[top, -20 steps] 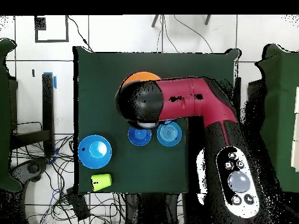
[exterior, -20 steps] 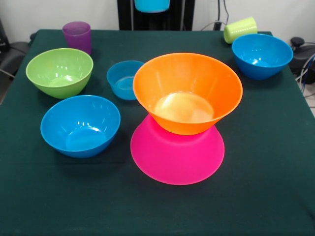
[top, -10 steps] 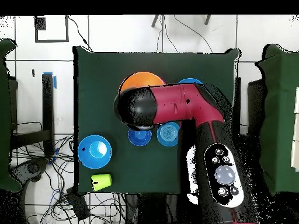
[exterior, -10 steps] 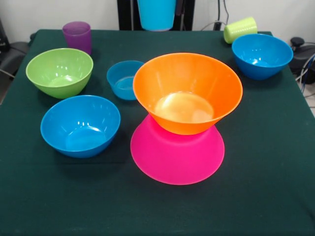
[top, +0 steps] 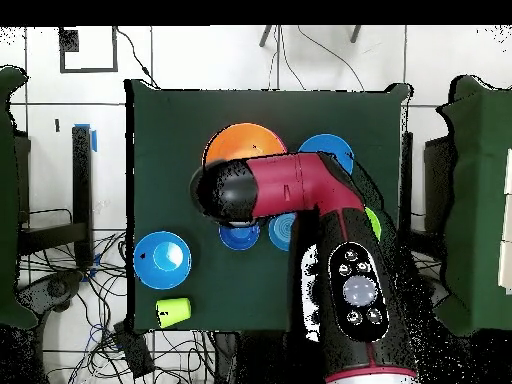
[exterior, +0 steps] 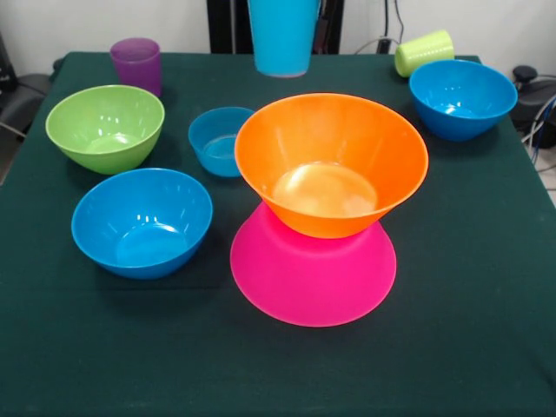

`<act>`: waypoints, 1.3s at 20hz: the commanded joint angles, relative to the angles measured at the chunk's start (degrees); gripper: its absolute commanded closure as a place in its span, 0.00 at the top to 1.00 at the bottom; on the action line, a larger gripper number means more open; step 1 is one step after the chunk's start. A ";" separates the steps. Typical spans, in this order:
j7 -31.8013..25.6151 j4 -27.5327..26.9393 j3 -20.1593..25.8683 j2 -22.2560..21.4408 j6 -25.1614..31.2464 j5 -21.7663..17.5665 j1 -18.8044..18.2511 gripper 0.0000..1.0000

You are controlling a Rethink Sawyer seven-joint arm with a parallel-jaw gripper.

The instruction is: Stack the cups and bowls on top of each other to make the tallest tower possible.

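An orange bowl stands upright on the upturned pink bowl, forming the tower at mid-table. Behind and above it a light-blue cup hangs in the air. Its top, and the gripper holding it, are cut off by the picture's edge. In the overhead view the red arm covers the gripper and reaches over the orange bowl. A purple cup stands at the back left. A yellow-green cup lies on its side at the back right.
Around the tower sit a green bowl, a small light-blue bowl, a blue bowl at the left front and another blue bowl at the back right. Cables lie beyond the table's edges.
The light-blue cup has come down further into the front view, towards the orange bowl. In the overhead view the arm has shifted a little over the table.
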 commanded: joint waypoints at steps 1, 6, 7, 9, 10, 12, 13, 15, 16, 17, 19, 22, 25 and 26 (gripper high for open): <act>12.10 3.11 -3.63 3.63 -4.20 -0.09 3.50 0.00; 11.89 1.29 -4.28 3.71 -2.82 1.39 5.31 0.00; 12.06 0.77 -4.44 3.77 -2.45 1.64 5.77 0.00; 12.55 0.09 -4.89 4.21 -2.10 2.25 6.68 0.00; 12.75 -0.07 -5.14 4.45 -2.19 2.47 7.02 0.00; 12.91 0.00 -5.74 4.61 -2.76 2.71 7.44 0.00; 12.93 -0.17 -5.95 4.79 -2.86 2.89 7.60 0.00; 12.79 -0.22 -6.35 4.81 -2.90 3.18 7.97 0.00; 12.69 -0.18 -6.52 4.82 -2.99 3.31 8.15 0.00; 12.59 -0.13 -6.70 4.83 -3.07 3.43 8.33 0.00; 11.96 -0.25 -6.77 5.19 -3.55 3.60 8.27 0.00; 11.77 -1.11 -7.00 6.03 -3.57 4.28 8.41 0.00; 11.84 -2.44 -7.47 6.90 -3.37 4.71 8.96 0.00; 12.01 -2.80 -7.68 7.15 -3.30 4.84 9.19 0.00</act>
